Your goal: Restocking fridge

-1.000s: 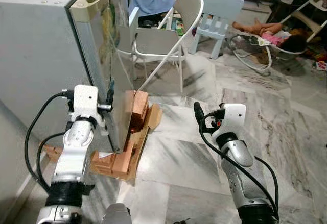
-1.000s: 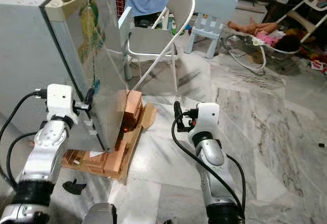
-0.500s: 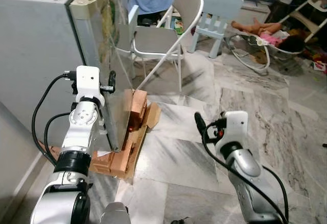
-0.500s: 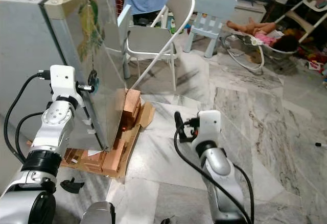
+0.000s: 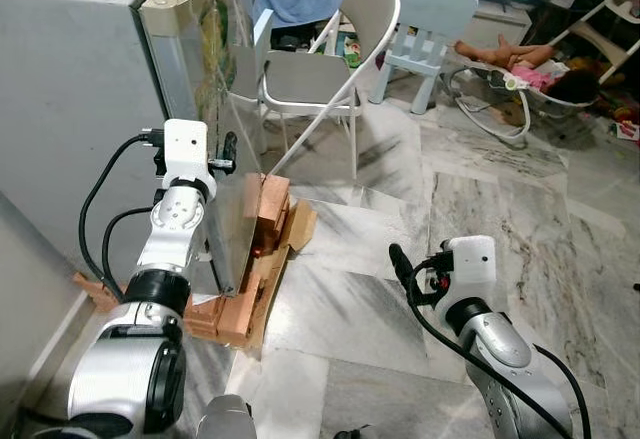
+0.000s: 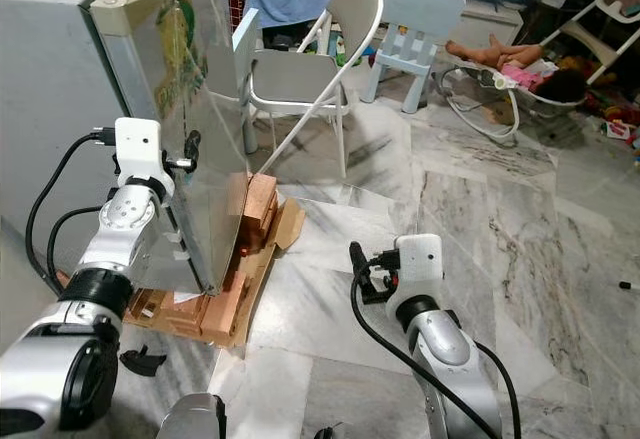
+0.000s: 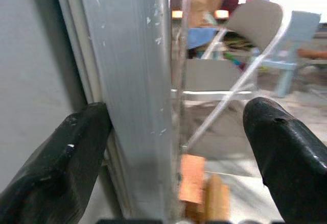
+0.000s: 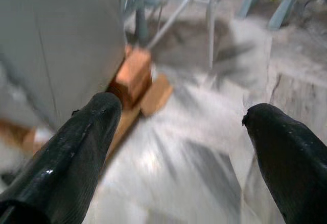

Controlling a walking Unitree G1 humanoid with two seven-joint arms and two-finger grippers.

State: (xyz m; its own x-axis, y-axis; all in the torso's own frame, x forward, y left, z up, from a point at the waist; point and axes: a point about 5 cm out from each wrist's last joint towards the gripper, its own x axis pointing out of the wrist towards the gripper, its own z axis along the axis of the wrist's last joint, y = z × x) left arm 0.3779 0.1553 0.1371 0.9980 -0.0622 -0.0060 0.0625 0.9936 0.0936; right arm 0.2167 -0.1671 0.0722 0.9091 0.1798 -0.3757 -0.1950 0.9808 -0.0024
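The grey fridge (image 5: 90, 89) stood on bricks (image 5: 240, 314), its door edge between the left gripper's (image 7: 176, 147) wide-spread fingers; the right gripper (image 8: 181, 147) gaped wide.

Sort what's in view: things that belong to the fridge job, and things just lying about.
Job:
fridge
fridge door
left gripper, open, astride the door's edge
right gripper, open, over the floor

Lying about:
folding chair
blue child's chair
wooden blocks and cardboard under the fridge
small child

Marble floor (image 5: 380, 289), folding chair (image 5: 330, 69)
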